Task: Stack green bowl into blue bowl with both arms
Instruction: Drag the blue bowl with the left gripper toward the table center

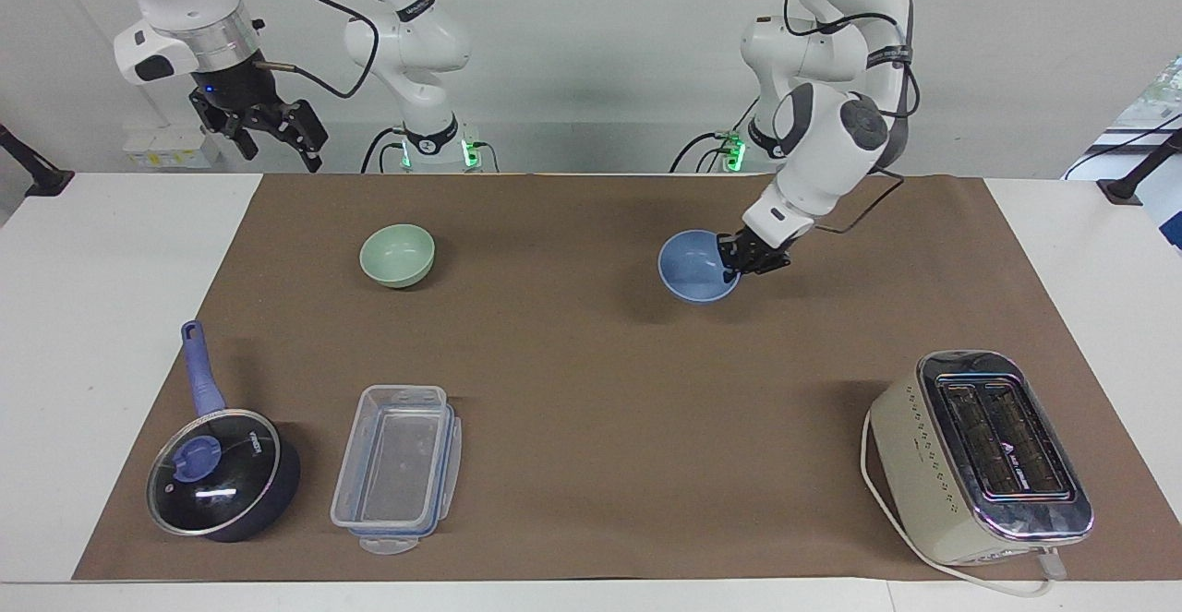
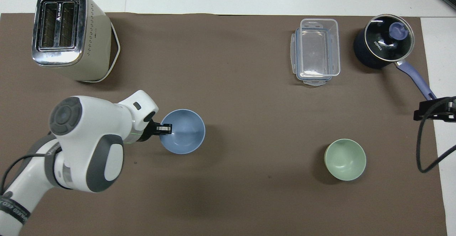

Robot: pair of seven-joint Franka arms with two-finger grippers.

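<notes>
I read the left gripper [image 1: 736,258] clamped on the rim of the blue bowl [image 1: 694,266], near centre of the facing view, slightly right. The bowl hangs just above the brown mat [image 1: 591,363], its shadow thrown below and to the left of it. Nothing inside it.

In the overhead view the same bowl [image 2: 185,132] sits left of centre, with the left gripper [image 2: 164,129] pinching its left rim.

The green bowl [image 1: 397,256] rests on the mat in the upper left of the facing view, empty and untouched. In the overhead view it [image 2: 345,159] lies lower right, well apart from the blue one.

The right gripper [image 1: 268,137] waits in the air at the top left of the facing view, fingers spread wide, holding nothing. Overhead, only a dark bit of it [image 2: 433,108] shows at the right edge.

Other containers: a clear plastic box [image 1: 397,467], lower left in the facing view, lid on and empty. Beside it, nearer the left edge, a dark saucepan [image 1: 222,474] with a glass lid on; I cannot tell its contents. A toaster [image 1: 979,455] stands lower right, slots empty.
</notes>
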